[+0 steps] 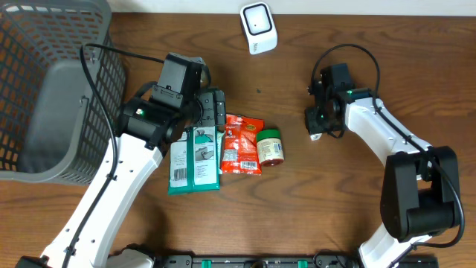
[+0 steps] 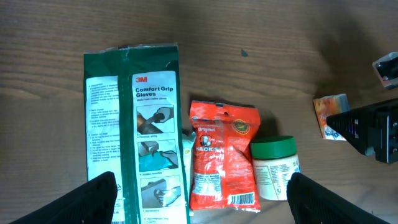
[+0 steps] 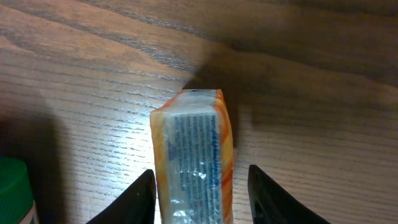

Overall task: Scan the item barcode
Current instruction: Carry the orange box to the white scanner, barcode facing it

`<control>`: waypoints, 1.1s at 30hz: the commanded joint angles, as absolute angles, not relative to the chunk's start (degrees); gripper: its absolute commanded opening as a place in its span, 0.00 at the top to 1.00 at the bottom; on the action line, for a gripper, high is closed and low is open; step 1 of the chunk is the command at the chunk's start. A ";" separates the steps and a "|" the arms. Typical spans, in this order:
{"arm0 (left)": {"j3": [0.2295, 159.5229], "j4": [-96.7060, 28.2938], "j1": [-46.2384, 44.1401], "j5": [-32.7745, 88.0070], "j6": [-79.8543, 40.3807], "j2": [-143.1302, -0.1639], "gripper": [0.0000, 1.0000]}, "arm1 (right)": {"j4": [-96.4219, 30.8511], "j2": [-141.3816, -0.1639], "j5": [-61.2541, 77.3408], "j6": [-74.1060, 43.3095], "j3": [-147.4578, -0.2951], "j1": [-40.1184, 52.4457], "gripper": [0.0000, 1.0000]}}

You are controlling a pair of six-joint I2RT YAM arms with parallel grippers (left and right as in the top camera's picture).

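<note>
Orange-and-white packet (image 3: pixel 193 155) stands on edge on the desk (image 3: pixel 311 93) between the right gripper's (image 3: pixel 202 199) narrow-set fingers (image 3: pixel 267 196); whether they grip it, I cannot tell. The left gripper (image 2: pixel 214 199) hangs wide over the gloves pack (image 2: pixel 152 143). Pick-up seems in hand; next comes a firm lift toward the far white scanner (image 1: pixel 258 27).

The small pack (image 3: pixel 193 162) has an orange wrapper and a pale face of fine print. It stands on a narrow side on the bench (image 1: pixel 297 208), right of centre. The white scanner (image 1: pixel 258 27), rounded with a dark window, sits by the bench's far edge, near its middle.
</note>
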State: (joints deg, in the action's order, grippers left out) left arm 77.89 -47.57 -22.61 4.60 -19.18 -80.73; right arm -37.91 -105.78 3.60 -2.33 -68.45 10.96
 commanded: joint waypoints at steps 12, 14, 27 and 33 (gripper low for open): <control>78.87 -47.68 -22.59 4.69 -18.00 -80.93 0.13 | -41.45 -104.47 2.90 -2.26 -71.94 11.35 0.82; 78.87 -47.68 -22.59 4.69 -18.02 -80.93 0.13 | -42.78 -104.07 2.90 -2.28 -73.01 11.35 0.83; 78.87 -47.68 -22.59 4.69 -18.00 -80.93 0.12 | -69.52 -103.48 3.29 -8.10 -107.94 13.30 0.93; 78.87 -47.68 -22.59 4.69 -18.00 -80.93 0.12 | -84.29 -109.86 1.72 -8.86 -136.07 14.74 0.99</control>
State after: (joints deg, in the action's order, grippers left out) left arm 77.89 -47.62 -22.61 4.60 -19.14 -80.73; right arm -80.97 -106.54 2.98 -7.18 -125.51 13.87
